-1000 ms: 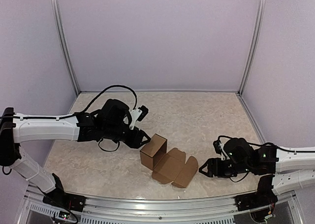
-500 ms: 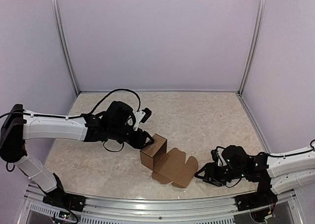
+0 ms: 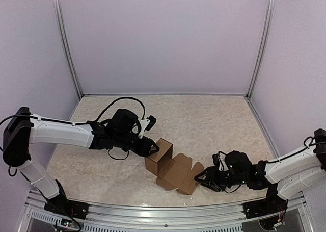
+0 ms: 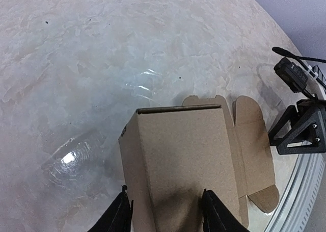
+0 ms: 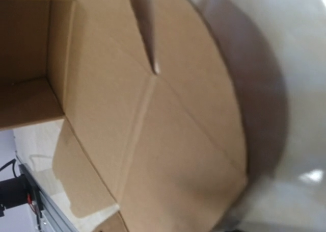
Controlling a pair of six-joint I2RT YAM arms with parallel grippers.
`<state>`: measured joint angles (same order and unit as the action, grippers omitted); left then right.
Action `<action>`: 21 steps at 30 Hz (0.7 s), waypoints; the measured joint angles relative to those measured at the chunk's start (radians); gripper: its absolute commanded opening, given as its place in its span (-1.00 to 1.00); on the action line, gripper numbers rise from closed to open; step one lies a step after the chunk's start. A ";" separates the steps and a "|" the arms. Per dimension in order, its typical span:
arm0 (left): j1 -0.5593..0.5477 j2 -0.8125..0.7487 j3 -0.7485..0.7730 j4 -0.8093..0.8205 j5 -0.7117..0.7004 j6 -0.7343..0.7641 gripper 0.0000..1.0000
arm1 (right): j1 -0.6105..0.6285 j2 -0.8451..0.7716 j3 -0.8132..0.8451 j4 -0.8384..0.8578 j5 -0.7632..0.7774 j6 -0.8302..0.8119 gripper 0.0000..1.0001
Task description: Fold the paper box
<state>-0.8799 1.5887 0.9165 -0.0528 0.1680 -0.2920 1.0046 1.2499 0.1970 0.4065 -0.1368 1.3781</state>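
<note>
Currently we see paper box (image 3: 170, 165) on marbled table (image 3: 219, 120), between both arms: squarish body upright at left, flaps spread flat toward right. Left gripper (image 3: 152, 148) at body's upper left edge, jaws apart, fingers (image 4: 118, 214) straddling top panel; possibly touching it. Right gripper (image 3: 202, 179) just beside rounded flap. Its wrist view shows mostly cardboard; its jaws are part open, but we cannot tell whether they are moving.

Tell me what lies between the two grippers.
Only the plain brown cardboard paper box: its upright body by the left gripper, its flat flaps toward the right gripper. The top view shows it.
</note>
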 measured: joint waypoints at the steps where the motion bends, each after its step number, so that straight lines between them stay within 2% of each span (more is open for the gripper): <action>1: 0.003 0.000 -0.001 0.001 0.000 0.000 -0.09 | 0.000 0.018 0.000 0.026 0.000 0.000 -0.01; 10: 0.013 -0.004 -0.016 0.015 0.001 -0.011 -0.10 | -0.023 0.236 0.027 0.301 -0.045 -0.010 -0.07; 16: 0.021 -0.011 -0.038 0.040 0.008 -0.023 -0.10 | -0.035 0.298 0.043 0.352 -0.079 -0.034 -0.45; 21: 0.031 -0.026 -0.065 0.066 0.010 -0.038 -0.10 | -0.037 0.264 0.067 0.235 -0.072 -0.085 -0.76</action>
<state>-0.8490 1.5631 0.8513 0.0128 0.1776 -0.3298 0.9680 1.5139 0.2638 0.6418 -0.2085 1.2934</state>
